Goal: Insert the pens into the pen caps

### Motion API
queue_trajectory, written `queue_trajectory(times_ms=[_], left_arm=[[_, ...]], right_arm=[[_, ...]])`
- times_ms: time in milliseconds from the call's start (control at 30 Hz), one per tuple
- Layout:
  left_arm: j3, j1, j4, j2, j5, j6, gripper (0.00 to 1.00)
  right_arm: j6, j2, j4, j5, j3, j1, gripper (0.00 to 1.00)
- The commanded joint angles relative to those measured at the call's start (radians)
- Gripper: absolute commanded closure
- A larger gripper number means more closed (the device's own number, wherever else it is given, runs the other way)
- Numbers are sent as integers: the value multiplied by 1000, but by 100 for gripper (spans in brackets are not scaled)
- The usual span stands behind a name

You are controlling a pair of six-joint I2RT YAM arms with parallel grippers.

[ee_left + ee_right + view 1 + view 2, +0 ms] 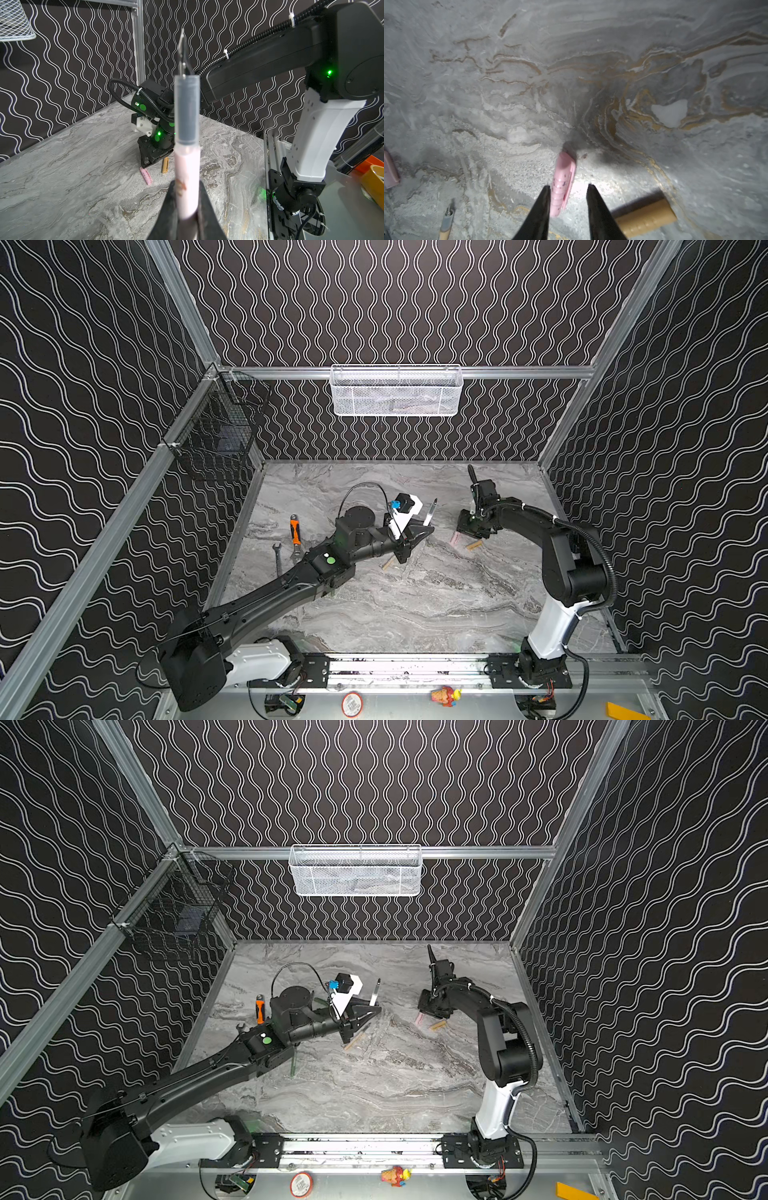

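Note:
My left gripper (pixel 186 182) is shut on a pale pink pen (pixel 187 164), held above the table with its dark tip up; in both top views the pen (pixel 430 513) sticks up from the gripper (pixel 424 529). My right gripper (pixel 569 185) is down at the table, open, with a pink pen cap (pixel 563 182) lying between its fingers, against one finger and clear of the other. A tan cap (pixel 646 218) lies just beside it. Another pink cap (pixel 456 537) lies nearby. A tan pen (pixel 388 563) and a dark green pen (pixel 294 1065) lie by the left arm.
An orange-handled tool (pixel 295 531) and a wrench (pixel 277 556) lie at the left of the marble table (pixel 436 605). A white mesh basket (pixel 397 390) hangs on the back wall. On the left rail hangs a black wire basket (pixel 216 432).

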Motion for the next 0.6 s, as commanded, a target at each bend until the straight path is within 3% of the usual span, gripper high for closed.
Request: queue_trajectory(times_ms=[0,567], left_arm=[[10,-3,1,4,-5,19,94],[21,-10,-16,10,-1,22,94]], right_arm=[[14,13,1,-10,2,0,67],[12,68,14,-4,7,2,69]])
